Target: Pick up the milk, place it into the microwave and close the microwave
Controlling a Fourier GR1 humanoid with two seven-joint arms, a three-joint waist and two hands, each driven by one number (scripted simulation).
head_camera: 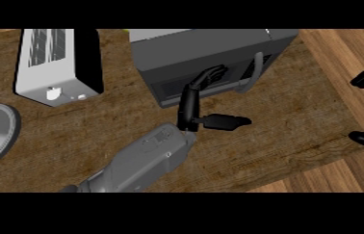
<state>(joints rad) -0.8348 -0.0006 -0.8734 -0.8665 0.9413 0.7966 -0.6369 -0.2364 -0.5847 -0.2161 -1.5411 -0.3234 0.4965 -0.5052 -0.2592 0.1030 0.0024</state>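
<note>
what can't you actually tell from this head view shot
- Milk: it shows nowhere in the head view, so its place cannot be told.
- Microwave: its back is cut off by the top edge; its inside cannot be seen.
- Robot hand at the microwave door: whether its fingertips touch the door is unclear.
- Dark shapes at the right edge: cut off, unidentifiable.
- Round object at the left edge: mostly cut off.

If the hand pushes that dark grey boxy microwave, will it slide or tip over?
Probably neither: the dark grey boxy microwave looks broad and sits flat on the wooden counter, so tipping seems unlikely. Its door looks shut, so the bent fingers of the left hand likely meet a stiff front.
</note>
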